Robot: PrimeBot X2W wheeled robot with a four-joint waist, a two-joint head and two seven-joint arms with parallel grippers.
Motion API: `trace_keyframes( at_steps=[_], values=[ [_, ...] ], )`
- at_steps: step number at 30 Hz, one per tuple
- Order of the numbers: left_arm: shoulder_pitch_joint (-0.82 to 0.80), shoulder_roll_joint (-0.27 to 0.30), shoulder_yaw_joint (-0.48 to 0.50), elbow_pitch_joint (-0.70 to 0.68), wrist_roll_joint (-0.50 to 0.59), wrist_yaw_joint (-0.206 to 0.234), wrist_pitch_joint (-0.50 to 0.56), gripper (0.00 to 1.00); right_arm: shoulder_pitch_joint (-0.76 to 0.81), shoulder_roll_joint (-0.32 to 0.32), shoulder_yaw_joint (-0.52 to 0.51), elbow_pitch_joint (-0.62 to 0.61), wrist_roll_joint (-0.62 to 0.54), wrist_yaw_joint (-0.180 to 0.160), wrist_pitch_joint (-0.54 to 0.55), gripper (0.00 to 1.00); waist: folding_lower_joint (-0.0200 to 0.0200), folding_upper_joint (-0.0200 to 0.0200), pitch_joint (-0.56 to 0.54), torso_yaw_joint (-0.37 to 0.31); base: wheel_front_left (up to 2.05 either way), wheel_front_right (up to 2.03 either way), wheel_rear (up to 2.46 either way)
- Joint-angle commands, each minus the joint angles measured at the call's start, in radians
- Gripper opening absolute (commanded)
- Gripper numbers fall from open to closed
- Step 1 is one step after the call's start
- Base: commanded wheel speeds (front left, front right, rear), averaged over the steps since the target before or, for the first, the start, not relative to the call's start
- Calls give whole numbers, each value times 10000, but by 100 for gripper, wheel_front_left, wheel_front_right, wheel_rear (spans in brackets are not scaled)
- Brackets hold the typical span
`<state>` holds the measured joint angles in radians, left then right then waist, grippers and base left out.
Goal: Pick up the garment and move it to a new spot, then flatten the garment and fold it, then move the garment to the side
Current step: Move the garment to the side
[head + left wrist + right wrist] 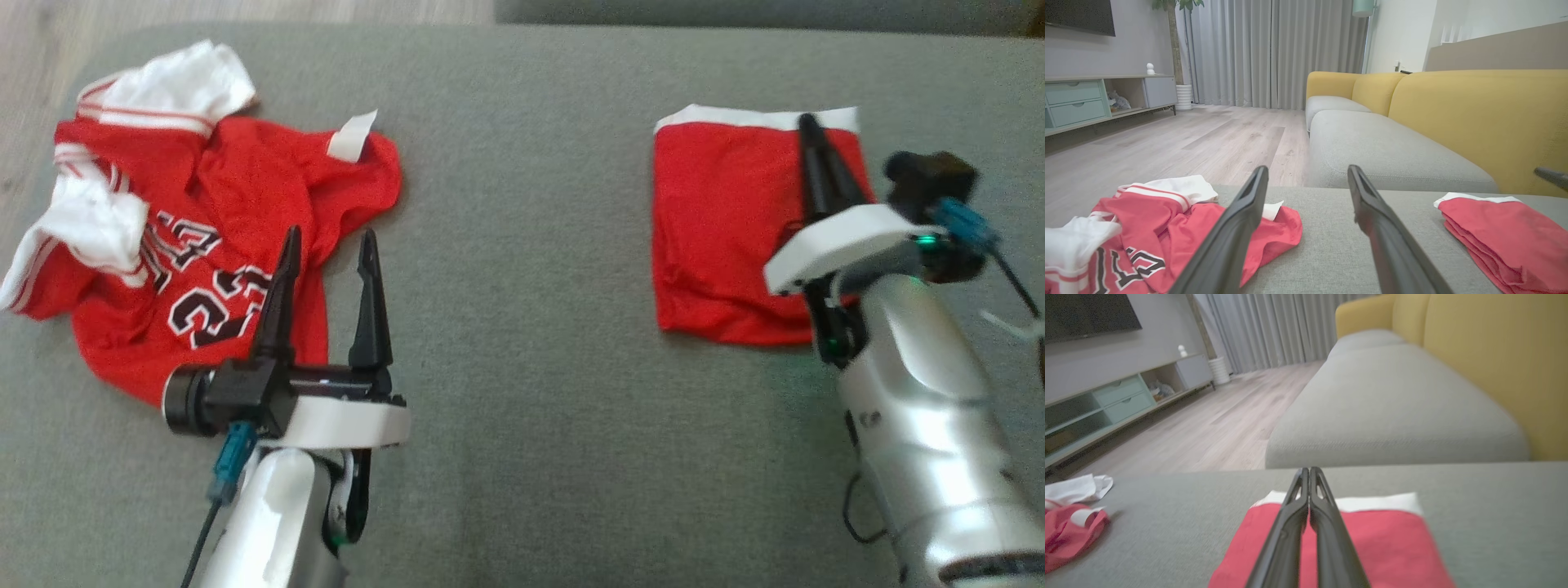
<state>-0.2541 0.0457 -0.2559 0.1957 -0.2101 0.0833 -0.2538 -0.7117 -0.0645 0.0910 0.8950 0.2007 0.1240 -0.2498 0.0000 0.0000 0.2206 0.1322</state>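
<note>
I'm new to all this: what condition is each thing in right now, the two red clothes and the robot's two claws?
Jersey: crumpled, not folded, white sleeves bunched up, lying on the grey cushion.
Folded garment: folded into a flat rectangle, white edge at the far side.
Left gripper: open, holding nothing, by the jersey.
Right gripper: shut, nothing seen between its fingers, over the folded garment; contact unclear.
</note>
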Motion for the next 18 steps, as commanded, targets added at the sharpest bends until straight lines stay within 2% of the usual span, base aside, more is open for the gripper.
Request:
trace_keyframes(
  at_steps=[1,3,4,5,6,11,18],
  values=[
    [42,46,401,-271,99,35,-80,100,422,143,-138,-739,-188,67,-116,0,0,0,-403,-320,0,0,0],
    [189,46,455,-236,84,30,-80,100,1102,143,-593,-1647,-425,67,-117,0,0,0,-658,-461,0,0,0],
    [262,46,476,-219,80,34,-80,100,1466,143,-781,-2140,-582,67,-117,10,0,0,-761,-522,0,0,0],
    [329,46,493,-200,76,44,-80,100,1852,143,-925,-2619,-624,67,-118,75,0,0,-865,-579,0,0,0],
    [398,46,510,-184,74,58,-80,100,2239,143,-1051,-3077,-615,67,-118,100,0,0,-951,-633,0,0,0],
    [822,45,601,-181,75,125,-80,100,3954,143,-1165,-4600,-543,67,-119,100,0,0,-1198,-937,0,0,0],
    [1280,45,627,-57,125,166,-80,100,5228,143,-898,-5342,-291,67,-119,100,0,0,-1313,-1064,0,0,0]
  ],
)
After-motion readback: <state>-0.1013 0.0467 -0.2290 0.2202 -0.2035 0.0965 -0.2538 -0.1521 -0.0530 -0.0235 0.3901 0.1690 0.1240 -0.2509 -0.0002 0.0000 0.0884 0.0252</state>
